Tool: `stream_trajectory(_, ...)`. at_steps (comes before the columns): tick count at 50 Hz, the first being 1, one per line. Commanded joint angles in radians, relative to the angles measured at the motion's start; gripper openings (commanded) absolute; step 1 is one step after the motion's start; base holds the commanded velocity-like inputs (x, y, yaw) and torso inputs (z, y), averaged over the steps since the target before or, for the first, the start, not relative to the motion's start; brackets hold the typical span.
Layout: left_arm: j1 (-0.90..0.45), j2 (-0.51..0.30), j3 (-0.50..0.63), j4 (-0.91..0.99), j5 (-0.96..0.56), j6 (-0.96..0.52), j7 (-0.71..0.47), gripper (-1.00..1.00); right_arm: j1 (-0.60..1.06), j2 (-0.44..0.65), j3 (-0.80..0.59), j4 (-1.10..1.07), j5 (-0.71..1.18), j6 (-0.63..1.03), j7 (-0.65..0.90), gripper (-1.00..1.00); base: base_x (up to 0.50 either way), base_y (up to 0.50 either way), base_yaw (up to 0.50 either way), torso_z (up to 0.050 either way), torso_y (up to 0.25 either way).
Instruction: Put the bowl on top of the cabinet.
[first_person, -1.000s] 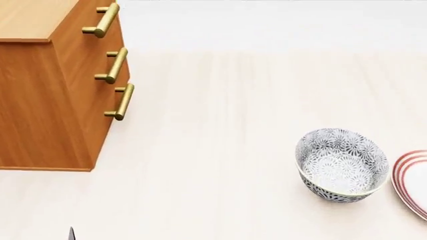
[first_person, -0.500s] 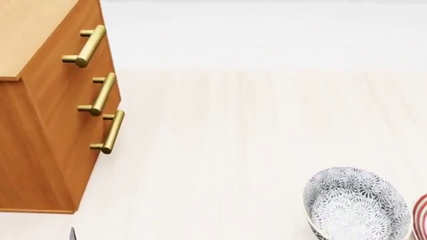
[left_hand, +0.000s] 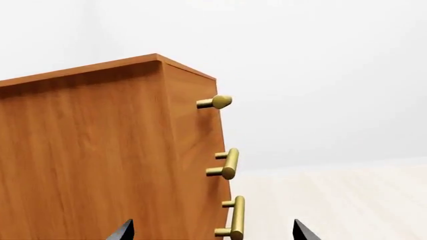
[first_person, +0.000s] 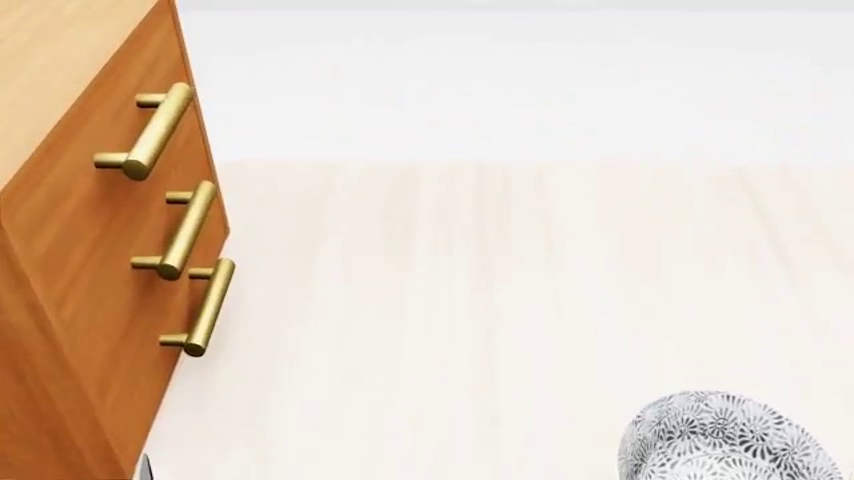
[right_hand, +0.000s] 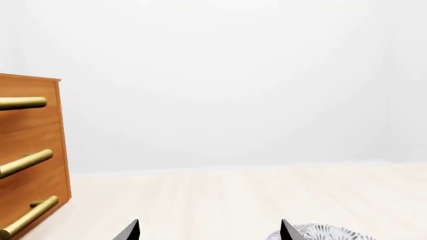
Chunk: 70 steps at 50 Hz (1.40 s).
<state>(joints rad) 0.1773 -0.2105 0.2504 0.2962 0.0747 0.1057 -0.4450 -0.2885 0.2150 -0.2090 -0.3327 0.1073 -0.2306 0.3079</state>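
Head view only: bowl (first_person: 727, 440) partly visible.

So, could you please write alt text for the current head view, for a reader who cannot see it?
An orange-brown wooden cabinet fills the left edge, its drawer fronts carrying three brass bar handles, above a pale wood-grain floor. At the bottom right corner, only the upper part of a white bowl with dense dark-grey floral pattern is visible, well apart from the cabinet.

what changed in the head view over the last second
The head view itself shifted: the bowl slid from mid-right down to the bottom right edge, now cut off, and the red-ringed plate left the frame. The cabinet moved further left and looms larger. Nothing was grasped; the bowl sits on the floor, apart from the cabinet, as before.
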Motion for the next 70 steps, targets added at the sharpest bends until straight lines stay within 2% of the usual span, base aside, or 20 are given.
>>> stream_trajectory(1, -0.001, -0.006, 0.004, 0.000, -0.004, -0.001, -0.007, 1.00, -0.001, -0.002, 0.004, 0.003, 0.002, -0.016, 0.019, 1.00, 0.00, 0.00, 0.00, 0.000, 0.000)
stream_trajectory(8, -0.003, -0.008, 0.009, -0.003, -0.005, -0.001, -0.010, 1.00, -0.020, -0.012, 0.034, -0.018, 0.044, -0.050, 0.047, 1.00, 0.00, 0.00, 0.00, 0.000, 0.000)
stream_trajectory(13, -0.006, -0.009, 0.012, -0.005, -0.006, -0.003, -0.013, 1.00, -0.029, -0.028, 0.100, -0.050, 0.185, -0.066, 0.084, 1.00, 0.00, 0.00, 0.00, 0.000, 0.000)
stream_trajectory(20, -0.010, -0.012, 0.015, -0.008, -0.010, -0.006, -0.015, 1.00, -0.037, -0.013, 0.124, -0.067, 0.256, -0.071, 0.083, 1.00, 0.00, 0.00, 0.00, 0.000, 0.000)
stream_trajectory(31, -0.016, -0.015, 0.018, -0.014, -0.017, -0.011, -0.018, 1.00, -0.016, -0.023, 0.120, -0.049, 0.212, -0.038, 0.127, 1.00, 0.00, 0.00, 0.00, 0.000, 0.000)
stream_trajectory(57, -0.025, -0.024, 0.032, -0.021, -0.018, -0.016, -0.031, 1.00, -0.021, -0.025, 0.254, -0.048, 0.584, -0.132, 0.149, 1.00, 0.00, 0.00, 0.00, 0.000, 0.000)
stream_trajectory(70, -0.030, -0.027, 0.039, -0.026, -0.021, -0.017, -0.037, 1.00, 0.020, -0.014, 0.271, -0.006, 0.671, -0.106, 0.171, 1.00, 0.00, 0.00, 0.00, 0.000, 0.000)
